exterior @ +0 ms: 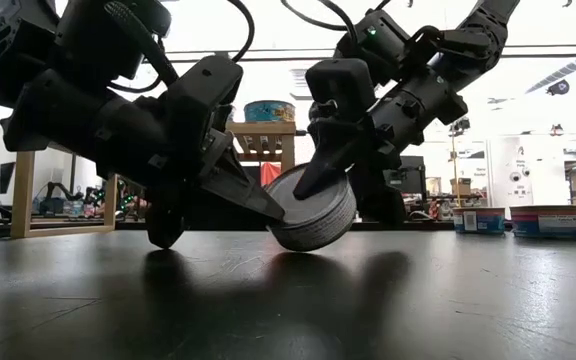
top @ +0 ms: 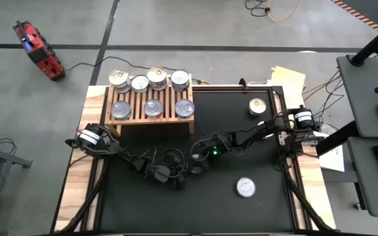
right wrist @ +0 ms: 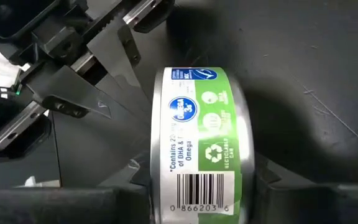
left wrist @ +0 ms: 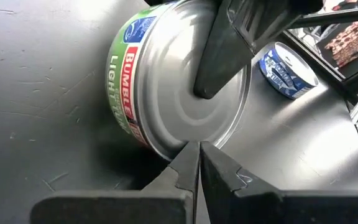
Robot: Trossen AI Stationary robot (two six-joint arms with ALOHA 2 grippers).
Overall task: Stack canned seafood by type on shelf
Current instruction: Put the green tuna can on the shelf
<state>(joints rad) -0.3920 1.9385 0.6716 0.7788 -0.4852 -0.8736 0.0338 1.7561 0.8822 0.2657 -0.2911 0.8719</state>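
A green-and-red labelled can of seafood stands tilted on its rim at the middle of the black table, between both grippers. My right gripper is shut on it. My left gripper is shut, its tips against the can's silver face. The light-wood shelf stands at the far left of the table, and several silver-lidded cans rest on its slats. In the high view the two grippers meet in front of the shelf. My left gripper presses its shut fingertips against the lower edge of the can's flat silver face, coming slanting down from the table's left. The can leans back under them. My right gripper pinches the can across its two flat faces; one finger lies on the silver face. The fingers come slanting down from the right. The can is tilted, its lower rim on the table.
A blue-labelled can sits on the table beyond the held one. In the high view one loose can rests at the far right and another at the near right. Papers lie past the table's far right corner.
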